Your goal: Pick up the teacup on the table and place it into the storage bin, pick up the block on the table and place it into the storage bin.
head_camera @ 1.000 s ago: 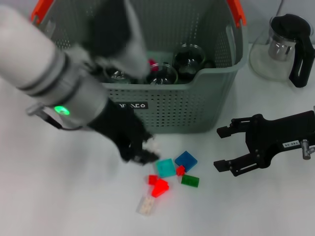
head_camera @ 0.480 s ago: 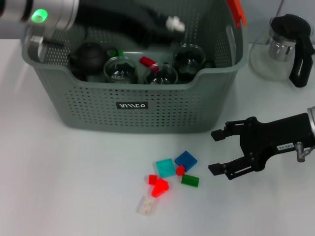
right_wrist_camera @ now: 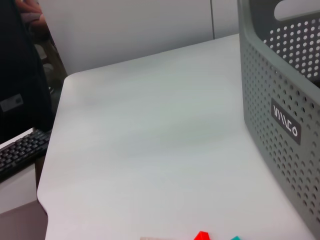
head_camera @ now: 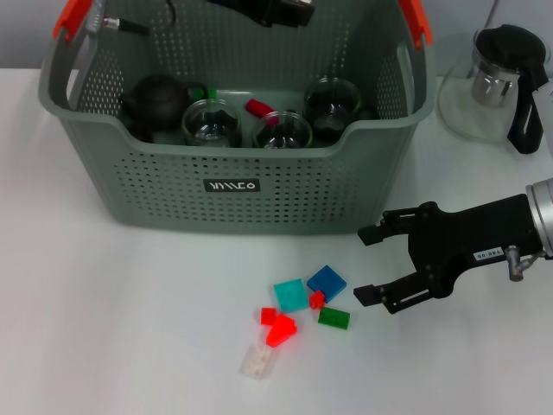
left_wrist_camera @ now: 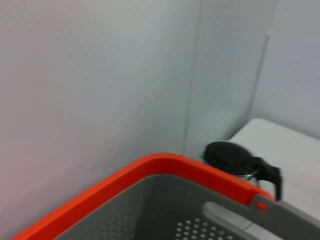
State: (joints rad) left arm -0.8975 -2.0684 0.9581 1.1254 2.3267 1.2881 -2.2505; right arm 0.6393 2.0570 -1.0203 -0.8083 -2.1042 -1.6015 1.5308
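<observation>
1. The storage bin (head_camera: 233, 186) stands at the back of the white surface (head_camera: 104, 328), holding glass teacups (head_camera: 281, 131) and a dark teapot (head_camera: 155, 99).
2. The left gripper (head_camera: 272, 10) hangs above the bin's far rim; I cannot tell how its fingers stand.
3. The right gripper (head_camera: 370, 265) hovers low over the surface, fingers apart, just beside the blocks.
4. The blocks (head_camera: 298, 316) lie loose in front of the bin: teal, blue, green, red and a pale one.
5. A glass pitcher (head_camera: 497, 82) stands to the bin's right.
</observation>
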